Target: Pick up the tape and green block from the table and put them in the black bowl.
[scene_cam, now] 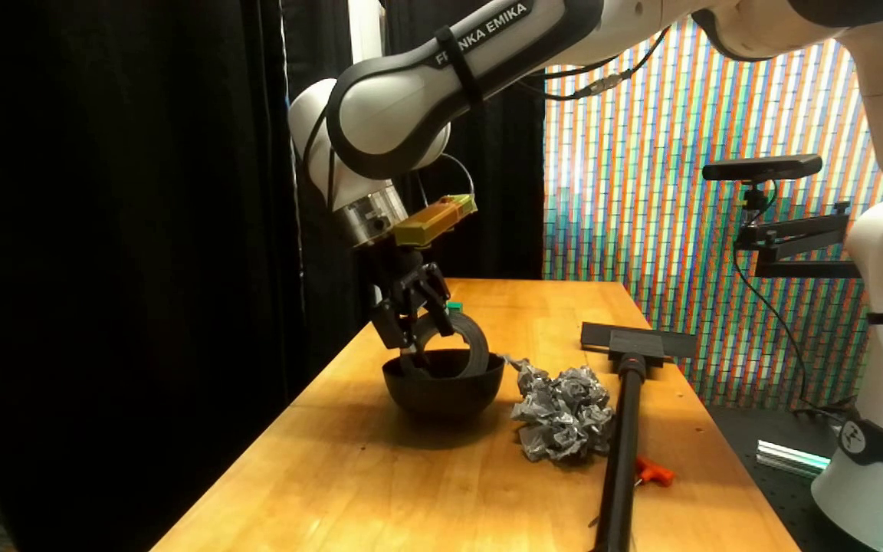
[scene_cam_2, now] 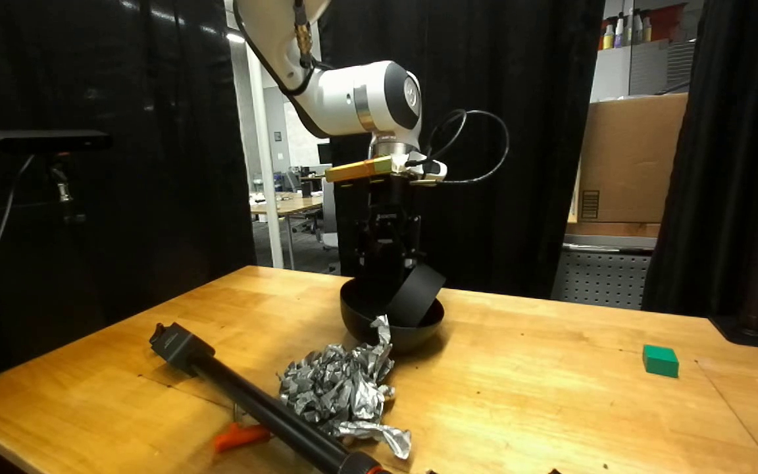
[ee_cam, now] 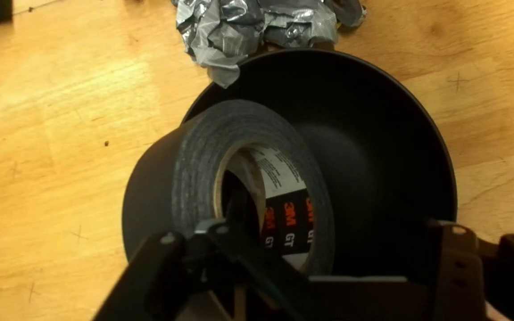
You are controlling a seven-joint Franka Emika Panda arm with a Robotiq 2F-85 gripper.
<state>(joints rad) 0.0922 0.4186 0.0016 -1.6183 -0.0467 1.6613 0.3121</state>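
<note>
Leaning against the rim of the glossy black bowl (scene_cam: pixel 445 397), the black 3M tape roll (ee_cam: pixel 194 178) tilts with its lower part inside. Right at it, the jaws stand spread, apparently gripping nothing; I take this to be the tape's release. The green block (scene_cam_2: pixel 660 361) sits well apart on the bench (scene_cam_2: pixel 517 408): next calls for rising clear without tipping the roll, then crossing over.

The counter (scene_cam_2: pixel 517 395) is smooth, glossy wood. The silvery lump (scene_cam_2: pixel 336 385) looks crinkled, the black bowl (scene_cam: pixel 445 397) smooth, the tape (scene_cam_2: pixel 416 296) matt.
</note>
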